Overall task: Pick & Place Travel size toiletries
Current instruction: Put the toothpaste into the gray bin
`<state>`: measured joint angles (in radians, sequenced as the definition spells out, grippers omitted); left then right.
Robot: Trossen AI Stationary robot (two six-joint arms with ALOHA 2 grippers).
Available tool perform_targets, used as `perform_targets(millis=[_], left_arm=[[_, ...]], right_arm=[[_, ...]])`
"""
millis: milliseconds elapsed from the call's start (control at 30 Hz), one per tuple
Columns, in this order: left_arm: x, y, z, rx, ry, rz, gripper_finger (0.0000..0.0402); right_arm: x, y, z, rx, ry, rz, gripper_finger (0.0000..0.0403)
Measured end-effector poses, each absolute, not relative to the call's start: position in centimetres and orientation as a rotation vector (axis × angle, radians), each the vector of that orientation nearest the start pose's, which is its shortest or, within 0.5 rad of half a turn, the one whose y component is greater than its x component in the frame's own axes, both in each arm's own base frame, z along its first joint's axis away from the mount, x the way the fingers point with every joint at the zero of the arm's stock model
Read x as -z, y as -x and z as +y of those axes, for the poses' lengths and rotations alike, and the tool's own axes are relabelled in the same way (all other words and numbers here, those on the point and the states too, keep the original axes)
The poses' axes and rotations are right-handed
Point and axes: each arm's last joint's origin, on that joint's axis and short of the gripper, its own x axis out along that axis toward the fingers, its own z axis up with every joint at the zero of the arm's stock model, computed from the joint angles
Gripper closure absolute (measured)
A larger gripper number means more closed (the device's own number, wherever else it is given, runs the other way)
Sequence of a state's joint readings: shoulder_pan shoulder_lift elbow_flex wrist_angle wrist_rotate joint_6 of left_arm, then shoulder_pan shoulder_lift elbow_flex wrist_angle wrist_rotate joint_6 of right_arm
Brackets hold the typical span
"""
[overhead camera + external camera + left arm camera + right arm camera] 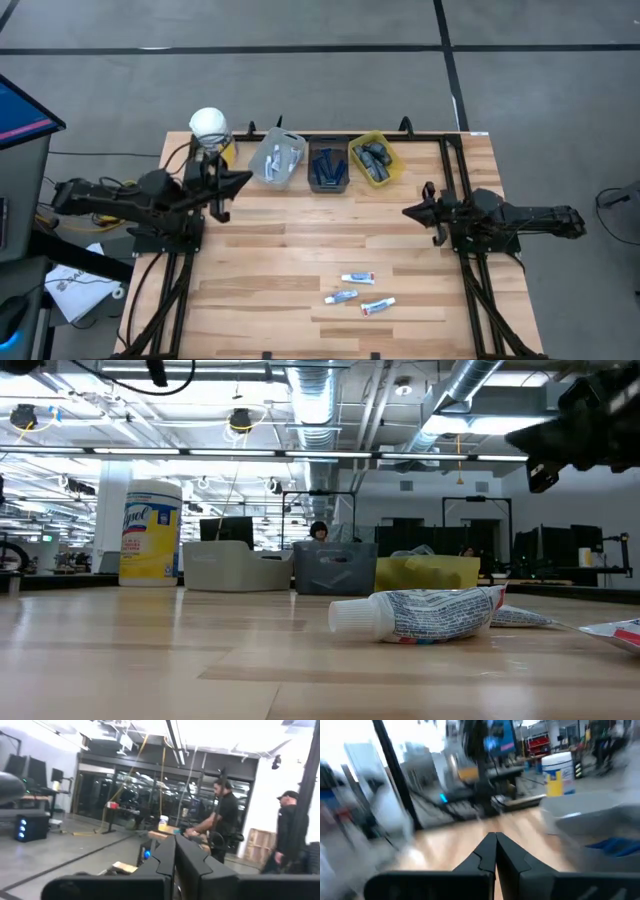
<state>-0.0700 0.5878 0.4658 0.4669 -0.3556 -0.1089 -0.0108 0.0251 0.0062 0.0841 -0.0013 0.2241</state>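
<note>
left claw (246,180): pressed together, nothing in it; hung over the far left of the surface (270,255), just beside the grey bin (277,160).
yellow jar (209,127): stood at the far-left corner, behind the left claw.
bins: grey, dark bin (327,166) and yellow bin (376,158) in a row along the far edge; each already held items.
white tubes (358,277): three lay loose on the near centre-right of the surface, close together, well apart from both claws; long axes ran roughly left-right.
right claw (408,211): pressed together, empty; over the right side, mid-depth.
key relation: tubes lay toward the near edge from the right claw, which looked the nearer arm; likely needs to spread, then grip across a tube's short side.
hard to tell: bin contents from above; low view showed one tube (420,614) clearly, the others cut off behind it.
</note>
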Motion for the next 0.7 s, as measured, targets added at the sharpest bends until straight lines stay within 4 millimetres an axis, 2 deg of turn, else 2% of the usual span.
perform_targets(millis=[100, 167, 400, 567, 700], left_arm=[[-30.1, -13.7, -0.6, -0.243, 0.193, -0.336, 0.04], [-29.4, -13.6, -1.0, -0.235, 0.199, -0.318, 0.0401], [-28.8, -13.6, -1.8, -0.229, 0.211, -0.297, 0.0401], [-28.9, -13.3, -2.0, -0.21, 0.213, -0.309, 0.0401], [-29.0, -13.1, -1.9, -0.209, 0.215, -0.317, 0.0401]], right_arm=[[-18.2, -9.7, 0.0, -0.037, -0.47, -0.173, 0.0403], [-18.9, -9.6, 0.0, -0.06, -0.556, -0.237, 0.0403], [-21.0, -8.9, -0.3, -0.034, -0.672, -0.445, 0.0403], [-22.9, -7.8, -0.4, -0.082, -0.668, -0.652, 0.0403], [-23.3, -7.6, -0.4, -0.105, -0.699, -0.694, 0.0403]])
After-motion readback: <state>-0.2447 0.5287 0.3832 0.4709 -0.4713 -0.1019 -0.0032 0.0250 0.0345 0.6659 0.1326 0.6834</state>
